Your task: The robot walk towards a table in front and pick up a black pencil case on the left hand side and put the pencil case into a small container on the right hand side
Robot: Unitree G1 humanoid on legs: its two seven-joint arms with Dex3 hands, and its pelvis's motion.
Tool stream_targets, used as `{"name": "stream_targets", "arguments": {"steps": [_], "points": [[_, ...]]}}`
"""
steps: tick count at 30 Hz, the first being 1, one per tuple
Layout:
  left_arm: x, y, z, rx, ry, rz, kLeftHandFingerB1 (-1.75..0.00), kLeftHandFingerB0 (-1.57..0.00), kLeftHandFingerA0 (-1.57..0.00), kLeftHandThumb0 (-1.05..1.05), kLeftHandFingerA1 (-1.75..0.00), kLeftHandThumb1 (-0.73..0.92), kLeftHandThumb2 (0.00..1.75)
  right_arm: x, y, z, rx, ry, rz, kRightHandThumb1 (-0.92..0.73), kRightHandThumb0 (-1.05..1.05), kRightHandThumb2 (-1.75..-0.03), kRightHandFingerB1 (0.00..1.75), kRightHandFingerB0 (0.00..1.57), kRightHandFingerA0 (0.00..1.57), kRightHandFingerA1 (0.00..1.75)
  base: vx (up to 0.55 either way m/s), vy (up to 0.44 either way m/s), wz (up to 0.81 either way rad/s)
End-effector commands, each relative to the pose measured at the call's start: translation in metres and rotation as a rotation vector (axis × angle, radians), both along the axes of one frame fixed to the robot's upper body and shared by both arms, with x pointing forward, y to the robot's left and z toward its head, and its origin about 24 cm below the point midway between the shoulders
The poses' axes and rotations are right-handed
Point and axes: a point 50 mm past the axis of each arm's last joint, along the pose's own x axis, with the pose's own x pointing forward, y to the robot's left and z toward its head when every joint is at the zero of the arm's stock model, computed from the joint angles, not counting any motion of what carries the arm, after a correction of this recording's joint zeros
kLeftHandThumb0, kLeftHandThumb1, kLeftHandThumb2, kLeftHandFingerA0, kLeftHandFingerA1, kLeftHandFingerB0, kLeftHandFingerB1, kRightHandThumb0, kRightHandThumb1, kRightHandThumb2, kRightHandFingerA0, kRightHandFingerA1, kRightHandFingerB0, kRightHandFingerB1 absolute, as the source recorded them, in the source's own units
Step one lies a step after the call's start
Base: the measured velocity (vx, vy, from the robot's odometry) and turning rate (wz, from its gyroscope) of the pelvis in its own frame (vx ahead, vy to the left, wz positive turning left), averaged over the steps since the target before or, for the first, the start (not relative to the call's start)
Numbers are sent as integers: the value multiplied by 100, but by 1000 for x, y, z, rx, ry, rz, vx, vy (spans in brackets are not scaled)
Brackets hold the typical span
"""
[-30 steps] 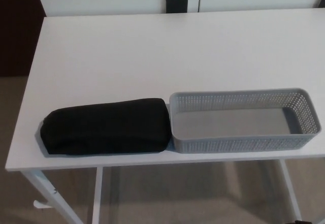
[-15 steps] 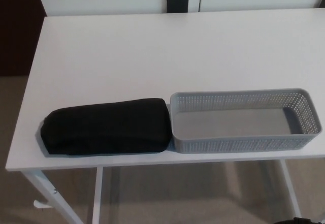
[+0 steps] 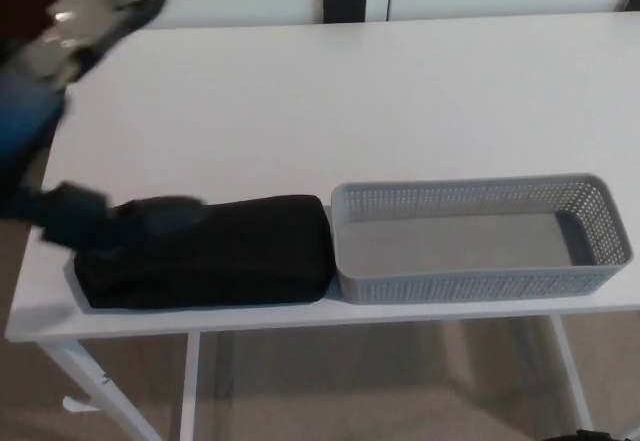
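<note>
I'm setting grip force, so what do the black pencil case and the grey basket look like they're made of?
Black pencil case: apparently soft matte fabric, judging by its rounded, slightly sagging edges and lack of shine. Grey basket: likely rigid moulded plastic, with perforated walls, a smooth floor and straight rims.

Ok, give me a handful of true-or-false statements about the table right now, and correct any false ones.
1. The gray basket has something in it. False: it is empty.
2. The black pencil case lies left of the basket, its end against the basket's wall. True.
3. The left hand is at the left end of the pencil case. True.
4. The right hand is reaching into the basket. False: it is not in view.
5. The pencil case stands upright. False: it lies flat on the white table.
</note>
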Motion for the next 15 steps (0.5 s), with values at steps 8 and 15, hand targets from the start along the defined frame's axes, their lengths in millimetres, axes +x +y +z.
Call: {"name": "stream_targets", "arguments": {"steps": [8,15], "points": [[75,-46,-70,822,329,101,-1,0,0,-64,0,40,80,9,-10,9,-49,11,32,-67,-34,-59,38,47,57,41,0,0,0],[82,-45,-88,876,400,133,0,0,0,-80,0,37,58,6,-12,11,-54,6,34,-67,-36,-59,38,48,58,42,0,0,0]]}}
